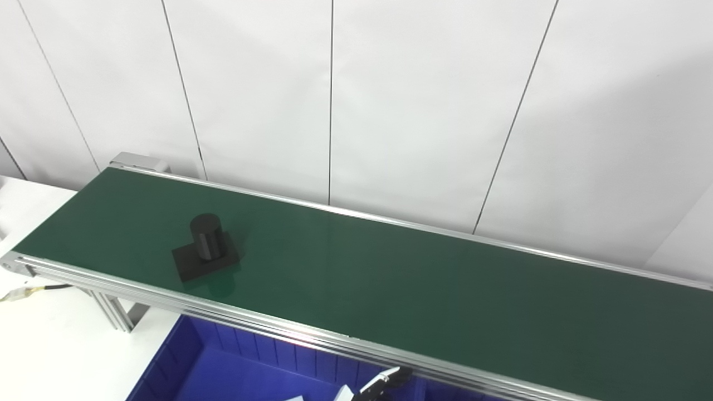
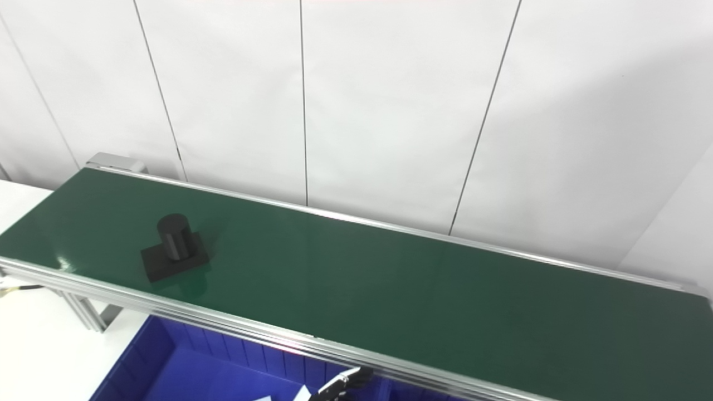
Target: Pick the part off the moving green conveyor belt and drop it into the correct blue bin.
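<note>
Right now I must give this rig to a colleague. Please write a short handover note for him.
Hands: only fingertips of one hand show at the bottom edge, over the bin; open or shut cannot be told. The other hand is out of view.
Part: black, a cylinder on a square base, upright on the belt near its left end.
Bin: below the belt's near rail; contents mostly hidden.
Done: nothing yet.
Left: grasp the part, drop it in the right bin.
</note>
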{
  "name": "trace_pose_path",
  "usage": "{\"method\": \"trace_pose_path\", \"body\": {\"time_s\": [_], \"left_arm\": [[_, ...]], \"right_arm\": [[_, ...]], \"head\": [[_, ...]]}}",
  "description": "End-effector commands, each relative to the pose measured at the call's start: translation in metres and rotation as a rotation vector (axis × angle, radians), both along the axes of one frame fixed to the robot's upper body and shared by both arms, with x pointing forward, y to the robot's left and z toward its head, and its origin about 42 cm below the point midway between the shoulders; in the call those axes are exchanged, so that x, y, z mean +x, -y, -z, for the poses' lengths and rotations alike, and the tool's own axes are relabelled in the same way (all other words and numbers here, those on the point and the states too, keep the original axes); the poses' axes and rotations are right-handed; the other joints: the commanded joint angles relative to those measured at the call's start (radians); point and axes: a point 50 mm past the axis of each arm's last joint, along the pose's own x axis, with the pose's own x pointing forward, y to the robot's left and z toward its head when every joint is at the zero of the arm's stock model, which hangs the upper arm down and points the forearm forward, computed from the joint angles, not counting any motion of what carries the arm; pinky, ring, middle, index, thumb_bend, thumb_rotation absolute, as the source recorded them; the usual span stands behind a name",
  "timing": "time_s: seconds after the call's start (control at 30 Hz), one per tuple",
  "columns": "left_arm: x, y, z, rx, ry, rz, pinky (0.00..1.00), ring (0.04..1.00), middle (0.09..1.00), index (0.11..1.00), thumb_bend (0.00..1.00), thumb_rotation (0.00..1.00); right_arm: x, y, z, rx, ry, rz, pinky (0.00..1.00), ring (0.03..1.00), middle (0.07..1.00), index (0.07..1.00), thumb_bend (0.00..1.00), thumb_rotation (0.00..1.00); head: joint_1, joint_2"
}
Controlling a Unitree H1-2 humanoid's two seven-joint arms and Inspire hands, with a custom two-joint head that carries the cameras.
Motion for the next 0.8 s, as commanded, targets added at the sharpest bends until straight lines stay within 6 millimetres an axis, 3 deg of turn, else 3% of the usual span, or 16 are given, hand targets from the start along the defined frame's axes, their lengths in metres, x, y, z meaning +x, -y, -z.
{"method": "trace_pose_path", "body": {"time_s": [0.0, 0.13, 0.77], "left_arm": [[0.010, 0.012, -0.011, -0.053, 0.048, 0.005, 0.76, 0.845, 0.851, 0.848, 1.00, 0.97], [0.013, 0.016, -0.012, -0.061, 0.046, 0.004, 0.76, 0.844, 0.849, 0.847, 1.00, 0.96], [0.022, 0.023, -0.016, -0.089, 0.039, 0.004, 0.78, 0.847, 0.848, 0.847, 1.00, 0.92]], "right_arm": [[0.009, 0.001, -0.012, 0.044, 0.059, 0.004, 0.80, 0.889, 0.941, 0.912, 1.00, 1.00], [0.010, 0.010, -0.019, 0.060, 0.080, 0.021, 0.78, 0.895, 0.939, 0.919, 1.00, 1.00], [0.006, 0.054, -0.061, 0.008, 0.237, 0.098, 0.87, 0.936, 0.977, 0.994, 1.00, 1.00]], "head": [[-0.002, -0.001], [-0.008, -0.003], [-0.037, -0.005]]}}
